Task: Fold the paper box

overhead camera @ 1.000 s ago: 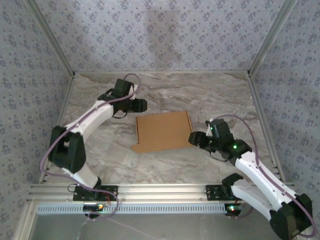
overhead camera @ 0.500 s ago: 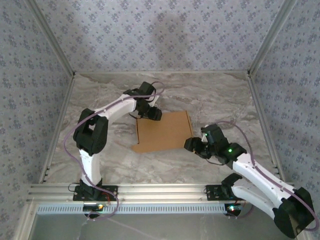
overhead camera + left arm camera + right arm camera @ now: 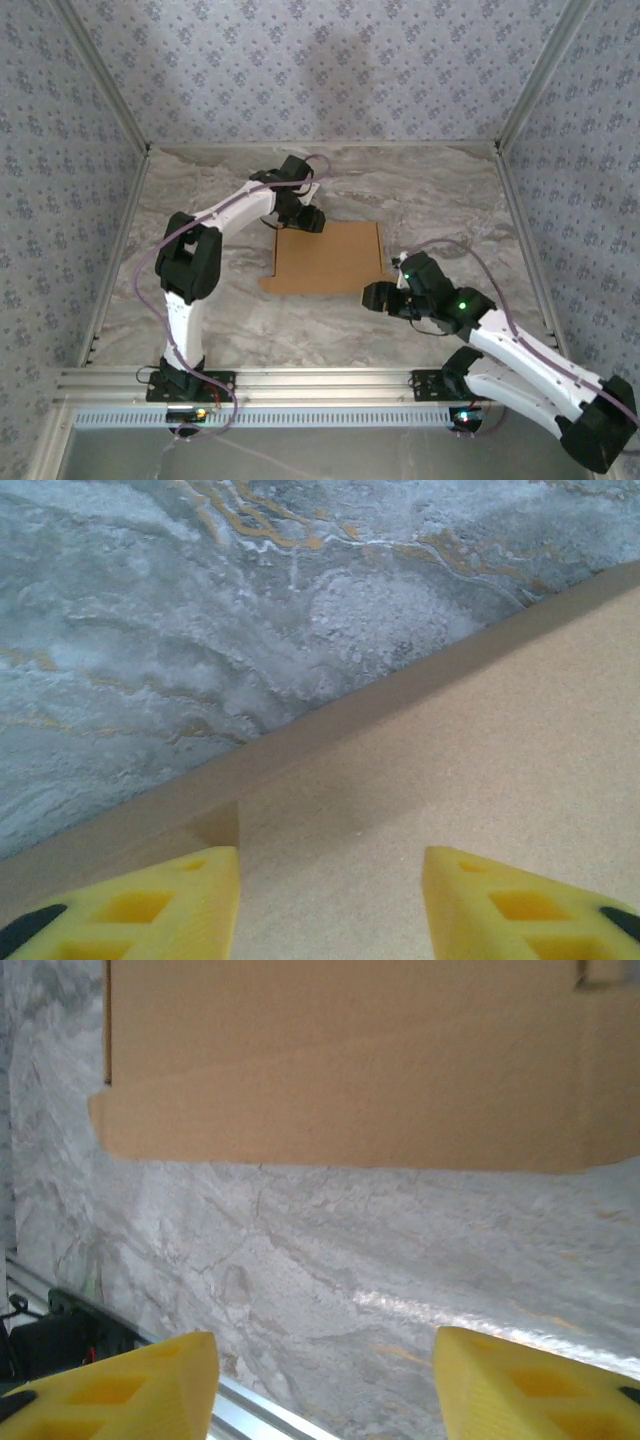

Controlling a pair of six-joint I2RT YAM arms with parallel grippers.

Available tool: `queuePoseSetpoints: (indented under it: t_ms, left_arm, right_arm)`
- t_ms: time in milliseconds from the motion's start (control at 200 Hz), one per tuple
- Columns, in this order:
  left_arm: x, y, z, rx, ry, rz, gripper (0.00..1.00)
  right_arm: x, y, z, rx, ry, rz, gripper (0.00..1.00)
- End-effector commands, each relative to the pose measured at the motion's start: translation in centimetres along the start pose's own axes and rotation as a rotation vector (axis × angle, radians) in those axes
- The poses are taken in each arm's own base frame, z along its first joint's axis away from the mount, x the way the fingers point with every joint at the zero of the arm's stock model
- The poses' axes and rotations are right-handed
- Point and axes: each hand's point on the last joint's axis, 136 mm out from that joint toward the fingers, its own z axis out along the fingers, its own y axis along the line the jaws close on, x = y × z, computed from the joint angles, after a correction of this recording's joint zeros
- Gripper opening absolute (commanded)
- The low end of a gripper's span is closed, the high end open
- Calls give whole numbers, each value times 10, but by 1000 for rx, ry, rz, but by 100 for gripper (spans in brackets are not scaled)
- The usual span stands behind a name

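The left gripper [image 3: 306, 222] is seen over the far left corner of the paper box [image 3: 328, 257]. In the left wrist view its yellow fingers [image 3: 150, 905] are held apart, with nothing clamped between them, and the tan cardboard [image 3: 480, 760] is seen lying just beneath them. A darker creased strip is seen along the box edge there, and beyond it the marble table [image 3: 200, 600] is shown.

The right gripper [image 3: 370, 298] is found just beside the near edge of the box, towards its right end. Its yellow fingers [image 3: 110, 1385] are likewise spread, with only bare marble [image 3: 350, 1260] seen in the gap; the box is not touched. The cardboard [image 3: 350, 1060] is seen beyond the fingertips.

The box is laid flat around the middle of the table [image 3: 430, 190], between the two arms. A small tab [image 3: 268, 285] is seen jutting out at its near left corner.
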Motion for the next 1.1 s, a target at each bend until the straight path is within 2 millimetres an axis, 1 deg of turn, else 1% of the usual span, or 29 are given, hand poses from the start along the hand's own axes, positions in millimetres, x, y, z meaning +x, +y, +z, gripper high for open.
queuePoseSetpoints:
  t_ms: [0, 20, 30, 60, 65, 125, 195, 240, 275, 335, 420, 505, 560, 615, 680, 775, 944, 1094]
  left_arm:
    - [-3, 14, -42, -79, -94, -46, 56]
    - [2, 20, -46, -84, -102, -76, 56]
    - [0, 20, -49, -77, -127, -83, 56]
    - [4, 27, -55, -70, -153, -119, 56]
    - [3, 27, -57, -69, -163, -123, 56]
    - [17, 47, -63, -91, -187, -181, 51]
    - [37, 72, -61, -127, -184, -228, 46]
    - [53, 86, -56, -146, -154, -258, 42]
    - [62, 91, -54, -134, -142, -278, 41]
    - [72, 92, -49, -102, -136, -302, 41]
    - [80, 82, -40, -34, -104, -315, 43]
    - [85, 84, -32, -23, -77, -328, 43]
    - [85, 84, -29, 4, -75, -339, 41]
    - [83, 85, -31, 28, -86, -356, 39]
    - [79, 84, -37, 40, -117, -359, 37]
    - [75, 82, -44, 49, -133, -354, 36]
    - [78, 75, -37, 106, -115, -370, 33]
    - [78, 73, -38, 115, -128, -364, 31]
  right_arm:
    - [-36, -24, -22, 120, -132, -48, 66]
    - [-45, -26, -24, 131, -146, -48, 67]
    - [-47, -28, -23, 136, -146, -47, 68]
    - [-59, -30, -23, 137, -156, -43, 68]
    - [-61, -31, -23, 138, -157, -50, 68]
    - [-83, -38, -18, 153, -174, -54, 67]
    - [-103, -45, -9, 146, -176, -57, 65]
    - [-116, -47, -2, 133, -171, -61, 63]
    - [-127, -49, 4, 119, -171, -65, 63]
    - [-134, -50, 17, 95, -121, -64, 62]
    - [-137, -54, 34, 76, -61, -59, 61]
    - [-142, -61, 44, 62, -59, -29, 61]
    - [-145, -64, 49, 51, -66, -10, 60]
    - [-146, -66, 52, 42, -64, 8, 60]
    - [-147, -66, 54, 36, -63, 21, 59]
    - [-149, -68, 57, 36, -62, 28, 59]
    - [-143, -78, 71, 48, -19, 55, 56]
    - [-140, -85, 78, 58, -1, 73, 55]
